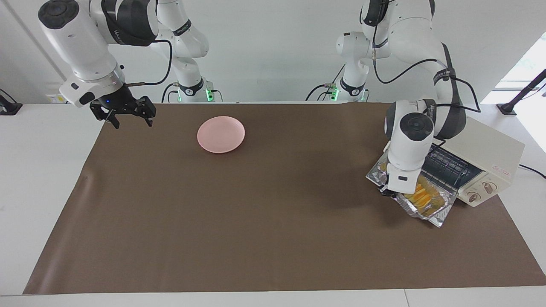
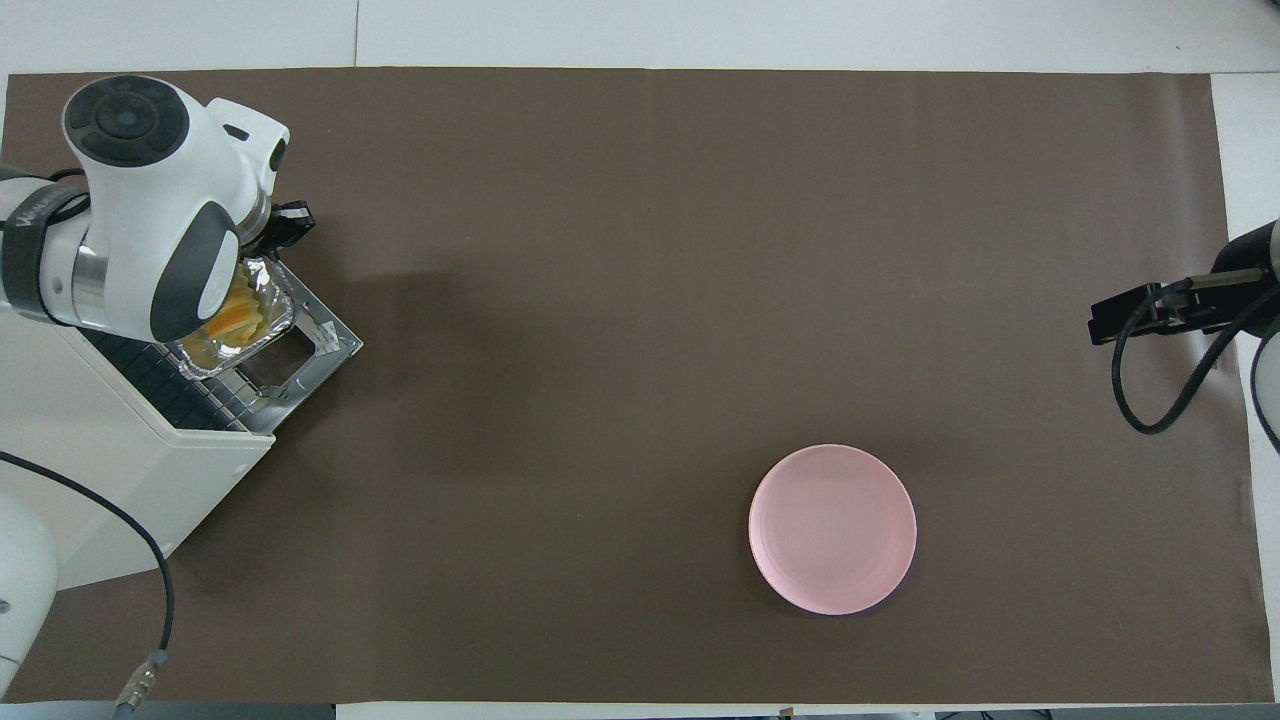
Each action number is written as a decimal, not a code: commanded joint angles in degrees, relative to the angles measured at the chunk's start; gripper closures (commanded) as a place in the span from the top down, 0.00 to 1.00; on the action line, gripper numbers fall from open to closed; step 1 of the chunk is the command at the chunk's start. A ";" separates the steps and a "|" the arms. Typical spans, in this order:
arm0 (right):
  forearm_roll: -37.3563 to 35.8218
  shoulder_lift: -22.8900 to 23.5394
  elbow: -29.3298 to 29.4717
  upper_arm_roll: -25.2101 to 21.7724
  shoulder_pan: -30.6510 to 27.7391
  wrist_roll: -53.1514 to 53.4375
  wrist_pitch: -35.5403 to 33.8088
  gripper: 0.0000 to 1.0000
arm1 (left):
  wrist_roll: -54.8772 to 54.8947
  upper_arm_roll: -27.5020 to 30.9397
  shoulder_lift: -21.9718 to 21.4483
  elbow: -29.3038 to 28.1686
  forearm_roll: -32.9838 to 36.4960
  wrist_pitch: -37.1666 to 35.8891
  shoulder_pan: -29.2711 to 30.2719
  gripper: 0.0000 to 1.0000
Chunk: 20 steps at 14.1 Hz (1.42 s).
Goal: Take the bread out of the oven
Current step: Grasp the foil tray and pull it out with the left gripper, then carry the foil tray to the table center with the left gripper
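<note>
The bread (image 1: 420, 197), a ridged golden-yellow loaf, lies in a crinkled silver foil tray (image 1: 431, 207). The tray is outside the cream-white oven (image 1: 490, 147), over its dropped-down chrome door (image 1: 440, 220). My left gripper (image 1: 386, 190) is shut on the tray's rim at the end toward the middle of the table, and its hand hides part of the tray. In the overhead view the bread (image 2: 236, 306) shows beside the left wrist. My right gripper (image 1: 133, 122) hangs open and empty over the mat's edge at the right arm's end.
A round pink plate (image 1: 221, 134) lies on the brown mat toward the right arm's end, near the robots. The oven's wire rack (image 1: 448, 164) is bare. A black cable (image 2: 150, 560) runs from the oven at the table's edge.
</note>
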 commanded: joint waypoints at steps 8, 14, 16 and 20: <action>-0.65 -0.83 -0.50 0.51 -0.62 -1.48 -0.45 1.00 | 0.87 0.68 6.87 7.16 -5.29 0.40 -21.65 0.00; -0.65 -0.83 -0.50 0.51 -0.62 -1.57 -0.45 1.00 | 0.78 0.76 7.74 4.08 -6.88 6.73 -26.23 0.00; -0.65 -0.83 -0.50 0.51 -0.62 -1.57 -0.45 1.00 | 0.87 0.85 9.77 3.82 -6.78 7.52 -27.46 0.00; -0.65 -0.83 -0.50 0.51 -0.62 -1.57 -0.45 1.00 | 0.61 1.29 10.12 5.66 -8.72 7.61 -27.02 1.00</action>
